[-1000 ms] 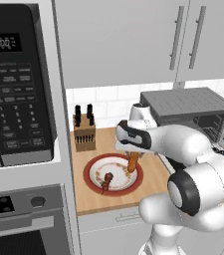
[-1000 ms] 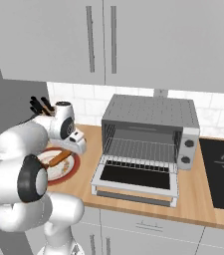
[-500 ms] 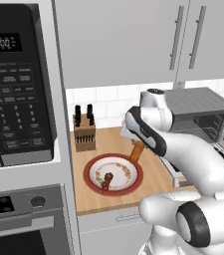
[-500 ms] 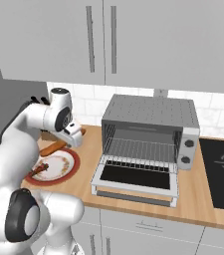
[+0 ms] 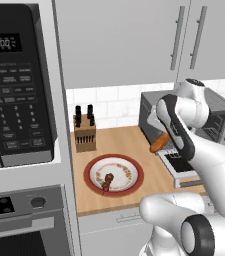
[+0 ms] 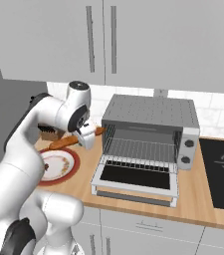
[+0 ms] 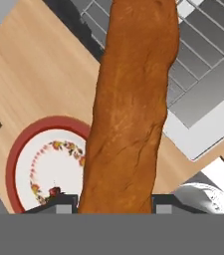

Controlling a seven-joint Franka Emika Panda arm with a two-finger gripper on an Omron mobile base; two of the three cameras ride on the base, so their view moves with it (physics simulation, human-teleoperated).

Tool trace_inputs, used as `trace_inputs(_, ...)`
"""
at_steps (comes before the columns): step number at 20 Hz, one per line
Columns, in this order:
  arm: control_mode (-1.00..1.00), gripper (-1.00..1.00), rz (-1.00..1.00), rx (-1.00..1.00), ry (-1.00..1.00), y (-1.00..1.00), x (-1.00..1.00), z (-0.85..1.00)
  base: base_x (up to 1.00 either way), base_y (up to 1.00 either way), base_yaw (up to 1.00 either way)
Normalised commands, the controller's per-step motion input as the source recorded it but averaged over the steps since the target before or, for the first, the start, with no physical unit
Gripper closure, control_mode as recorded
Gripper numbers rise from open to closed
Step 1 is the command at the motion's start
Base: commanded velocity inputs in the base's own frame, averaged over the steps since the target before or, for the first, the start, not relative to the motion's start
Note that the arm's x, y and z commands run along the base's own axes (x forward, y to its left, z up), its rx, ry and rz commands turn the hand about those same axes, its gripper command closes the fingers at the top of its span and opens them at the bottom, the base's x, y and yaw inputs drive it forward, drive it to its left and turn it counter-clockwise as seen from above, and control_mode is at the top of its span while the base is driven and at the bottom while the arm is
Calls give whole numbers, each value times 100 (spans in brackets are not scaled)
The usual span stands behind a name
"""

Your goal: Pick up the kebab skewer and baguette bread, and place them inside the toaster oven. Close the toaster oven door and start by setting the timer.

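My gripper [image 6: 86, 137] is shut on the baguette bread [image 6: 65, 142], a long orange-brown stick held level in the air just left of the toaster oven [image 6: 151, 112]. The hand view has the baguette bread [image 7: 131, 114] rising from between the fingertips [image 7: 66, 204]. The toaster oven door [image 6: 136, 176] lies dropped open, baring the wire rack [image 6: 141, 149]. On the red-rimmed plate [image 5: 91, 167] rests the kebab skewer [image 5: 106, 179], dark and chunky, also visible as the kebab skewer [image 7: 54, 191] below the hand. Its bread tip [image 5: 158, 144] pokes out beside the oven's left wall.
A knife block [image 5: 84, 132] stands against the back wall left of the plate. The black microwave [image 5: 14, 85] hangs at far left. A dark cooktop [image 6: 223, 169] lies right of the oven. Bare wooden counter [image 5: 134, 150] runs between the plate and the oven.
The arm has lifted the baguette off the plate and swung it right, up to the oven's left side. The skewer stays on the plate.
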Motion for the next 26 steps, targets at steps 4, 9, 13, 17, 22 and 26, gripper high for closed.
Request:
trace_inputs(4,-100,100,-22,6,-2,-85,-2,8,0,0,0)
trace_inputs(9,-100,100,-15,3,-7,-94,0,0,0,0,0)
trace_inputs(13,-100,100,-19,1,-10,-75,1,0,0,0,0)
trace_inputs(17,-100,100,-21,3,-12,-69,10,-1,0,0,0)
trace_inputs(22,-100,100,-24,1,-12,-38,17,-15,0,0,0)
trace_inputs(26,-100,100,-19,2,-12,-14,1,-28,0,0,0)
